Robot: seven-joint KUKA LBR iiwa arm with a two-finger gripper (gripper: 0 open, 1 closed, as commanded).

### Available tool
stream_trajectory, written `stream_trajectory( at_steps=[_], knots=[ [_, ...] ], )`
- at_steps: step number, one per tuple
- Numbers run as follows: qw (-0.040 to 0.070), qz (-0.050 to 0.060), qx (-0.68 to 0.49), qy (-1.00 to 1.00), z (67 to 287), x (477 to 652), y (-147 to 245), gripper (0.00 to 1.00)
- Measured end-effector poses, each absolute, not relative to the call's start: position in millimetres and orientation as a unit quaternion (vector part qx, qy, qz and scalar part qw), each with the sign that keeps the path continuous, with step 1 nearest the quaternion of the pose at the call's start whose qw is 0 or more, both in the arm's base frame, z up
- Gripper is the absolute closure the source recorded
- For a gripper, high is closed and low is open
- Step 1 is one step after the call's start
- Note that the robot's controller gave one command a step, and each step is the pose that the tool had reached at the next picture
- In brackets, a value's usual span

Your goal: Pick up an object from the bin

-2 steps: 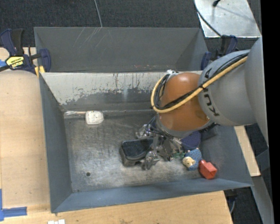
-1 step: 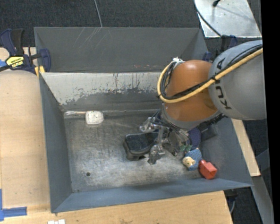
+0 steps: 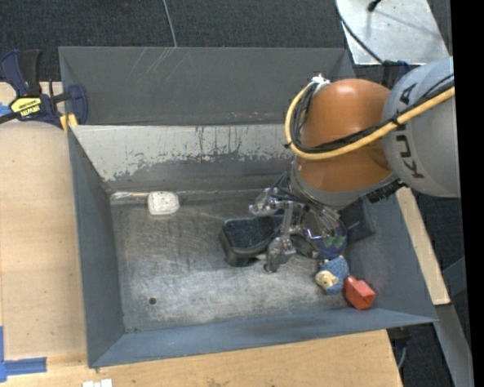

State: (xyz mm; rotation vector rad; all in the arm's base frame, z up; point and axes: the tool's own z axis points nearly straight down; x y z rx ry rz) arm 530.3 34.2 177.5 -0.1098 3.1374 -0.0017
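My gripper [image 3: 275,231] hangs low over the bin's right half, its metal fingers standing apart at the right end of a dark blue-black pouch-like thing [image 3: 243,239] that lies on the floor. The upper finger sits near the pouch's top right corner and the lower finger near its bottom right edge. Whether they touch it I cannot tell. Just right of the gripper lies a small blue and tan toy figure [image 3: 330,274], and beside that a red block [image 3: 359,293].
A white rounded thing [image 3: 163,203] rests against the back wall at the left. A dark flat object [image 3: 356,220] lies under the arm at the right wall. The arm's orange cover and yellow cable hide the back right corner.
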Motion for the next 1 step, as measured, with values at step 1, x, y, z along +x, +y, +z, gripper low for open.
stream_trajectory(
  at_steps=[1],
  knots=[
    [0.000,-0.001,-0.035,0.999,191.5,529.7,33.7,1.00]
  ],
)
